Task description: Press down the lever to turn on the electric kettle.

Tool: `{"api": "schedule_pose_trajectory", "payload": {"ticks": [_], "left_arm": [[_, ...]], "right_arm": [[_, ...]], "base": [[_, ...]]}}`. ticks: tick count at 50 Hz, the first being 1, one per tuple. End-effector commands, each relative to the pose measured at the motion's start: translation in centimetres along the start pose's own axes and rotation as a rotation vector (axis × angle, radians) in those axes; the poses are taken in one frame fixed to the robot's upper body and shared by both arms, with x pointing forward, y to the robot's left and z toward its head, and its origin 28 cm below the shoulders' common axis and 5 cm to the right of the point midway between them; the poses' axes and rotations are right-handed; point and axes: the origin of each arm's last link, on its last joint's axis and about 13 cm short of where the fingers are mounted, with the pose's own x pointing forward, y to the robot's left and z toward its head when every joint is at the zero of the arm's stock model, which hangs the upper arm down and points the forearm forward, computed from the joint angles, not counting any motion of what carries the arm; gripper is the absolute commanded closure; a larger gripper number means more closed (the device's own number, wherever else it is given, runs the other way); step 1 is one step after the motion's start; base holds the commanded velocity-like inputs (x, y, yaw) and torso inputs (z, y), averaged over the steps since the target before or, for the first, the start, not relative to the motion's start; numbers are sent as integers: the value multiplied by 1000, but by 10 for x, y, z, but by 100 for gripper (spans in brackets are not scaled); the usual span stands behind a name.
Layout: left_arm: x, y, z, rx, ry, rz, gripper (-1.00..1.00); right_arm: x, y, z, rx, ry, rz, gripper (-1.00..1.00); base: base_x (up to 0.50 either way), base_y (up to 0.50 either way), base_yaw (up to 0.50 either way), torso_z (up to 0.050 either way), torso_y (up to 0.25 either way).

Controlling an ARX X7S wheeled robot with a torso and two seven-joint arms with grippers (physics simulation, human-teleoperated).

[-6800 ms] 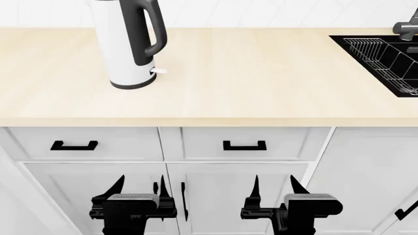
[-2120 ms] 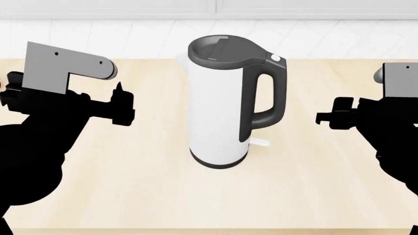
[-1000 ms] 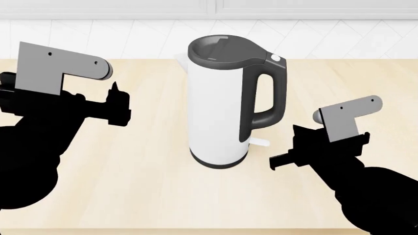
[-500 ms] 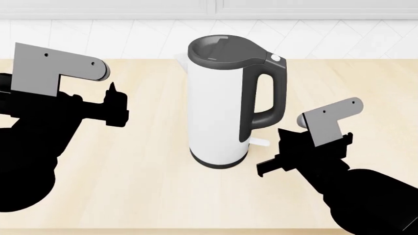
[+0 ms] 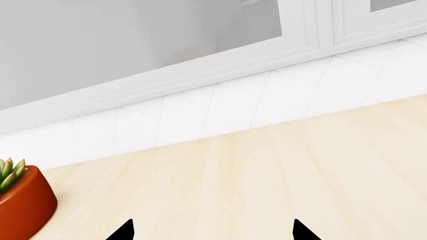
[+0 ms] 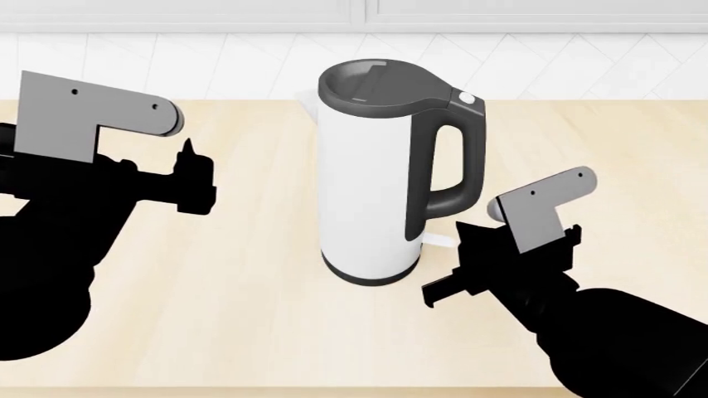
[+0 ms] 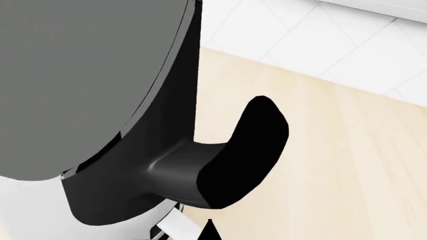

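the lever [image 6: 440, 241] juts right from the base of the electric kettle [image 6: 370, 178], mid-counter. the right gripper [image 6: 456, 264], empty, jaw spread not discernible, is poised just beside it; a sideways shove could topple the kettle. the left gripper [image 6: 191, 178] is held open, empty, far left.

A light wood counter [image 6: 254, 332] fills most of the head view. A white tiled wall [image 6: 575, 66] runs along the back at 12 o'clock. In the left wrist view, a red pot [image 5: 23, 205] with a small green plant [image 5: 10, 167] sits on the counter near the wall.
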Motion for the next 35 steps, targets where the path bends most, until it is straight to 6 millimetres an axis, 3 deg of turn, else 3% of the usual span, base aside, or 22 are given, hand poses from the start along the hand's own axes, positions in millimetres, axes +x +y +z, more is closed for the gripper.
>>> {"api": "schedule_pose_trajectory", "payload": {"ticks": [1,19,26,35], "left_arm": [[-1,1,1,0,-1,4,-100],[-3,2,0,-1,1,12,-100],[-2,2,0,1,2,11,-100],[-4,2,2,2,-1,14,-100]], "right_arm": [[0,4,1,-11,1,27,100],[11,5,-6,1,28,30,100],[25,-1,-9,23,51,10,100],[37,8,-35,5,169,41,100]], "base": [[0,0,0,0,0],[0,0,0,0,0],[0,0,0,0,0],[0,0,0,0,0]]}}
